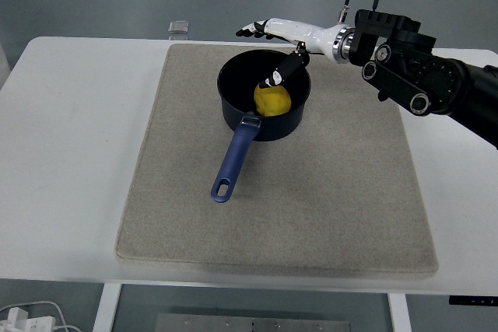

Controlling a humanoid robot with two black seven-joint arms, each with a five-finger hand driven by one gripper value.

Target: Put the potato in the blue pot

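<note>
The yellow potato (272,100) lies inside the blue pot (236,110), toward its right side. The pot stands on the grey mat at the back centre, its blue handle (233,159) pointing toward the near left. My right hand (268,48) hovers above the pot's far rim with fingers spread and nothing in them. Its thumb (278,75) points down over the potato, and I cannot tell whether it touches. The black right forearm (420,75) comes in from the right edge. My left arm does not show.
A large grey mat (327,192) covers most of the white table (70,153). A small clear object (179,27) sits at the table's back edge, left of the hand. A white cable (31,318) lies below the table at bottom left.
</note>
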